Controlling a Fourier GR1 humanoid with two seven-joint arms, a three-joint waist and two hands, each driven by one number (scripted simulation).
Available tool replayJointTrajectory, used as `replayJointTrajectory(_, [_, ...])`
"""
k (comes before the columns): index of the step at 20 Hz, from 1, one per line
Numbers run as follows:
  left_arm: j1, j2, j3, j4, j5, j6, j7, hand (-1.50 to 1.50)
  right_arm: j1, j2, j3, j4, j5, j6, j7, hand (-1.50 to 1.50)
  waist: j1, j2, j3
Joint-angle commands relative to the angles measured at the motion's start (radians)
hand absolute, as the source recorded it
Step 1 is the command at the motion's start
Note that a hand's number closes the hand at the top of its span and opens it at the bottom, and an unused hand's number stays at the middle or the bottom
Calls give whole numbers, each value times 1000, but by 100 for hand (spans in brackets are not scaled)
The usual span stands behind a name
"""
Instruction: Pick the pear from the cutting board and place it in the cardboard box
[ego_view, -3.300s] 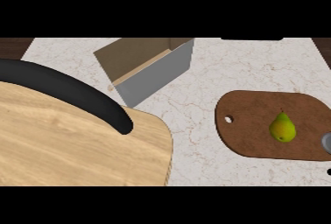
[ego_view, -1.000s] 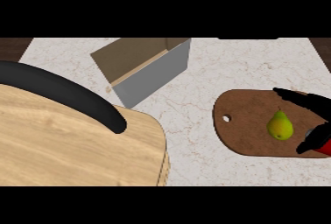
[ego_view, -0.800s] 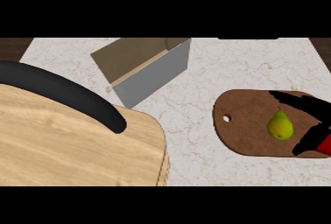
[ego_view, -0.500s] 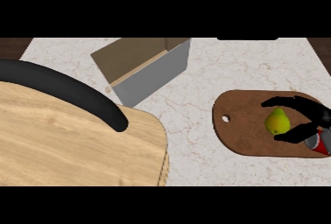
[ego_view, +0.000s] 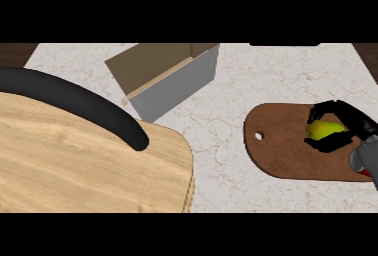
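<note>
A yellow-green pear (ego_view: 323, 130) lies on the brown cutting board (ego_view: 279, 150) at the right of the counter. My right hand (ego_view: 347, 125) comes in from the right edge, with its fingers and thumb curled round the pear and hiding much of it. The open cardboard box (ego_view: 166, 75) stands at the upper middle, well to the left of the board, its opening turned up and left. My left hand is nowhere in view.
A large pale wooden slab with a thick black curved rim (ego_view: 81, 105) fills the lower left. The marble counter (ego_view: 221, 110) lies bare between the box and the cutting board. Dark strips edge the counter at its far corners.
My right hand came in from the right edge, reached over the board and closed its fingers round the pear. The pear still sits on the board.
</note>
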Motion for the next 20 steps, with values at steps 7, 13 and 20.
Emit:
replayJointTrajectory(7, [4, 31, 46, 30, 0, -8, -21, 0, -89, 163, 185, -244, 319, -302, 426, 150, 4, -3, 2])
replayJointTrajectory(13, [2, -15, 19, -6, -32, 29, 45, 0, -55, 157, 217, -552, 406, -290, 591, 150, -22, -5, 5])
replayJointTrajectory(20, [-12, 3, 46, 23, -14, -16, 6, 0, -188, 194, 225, -723, 399, -201, 588, 150, -5, 1, 5])
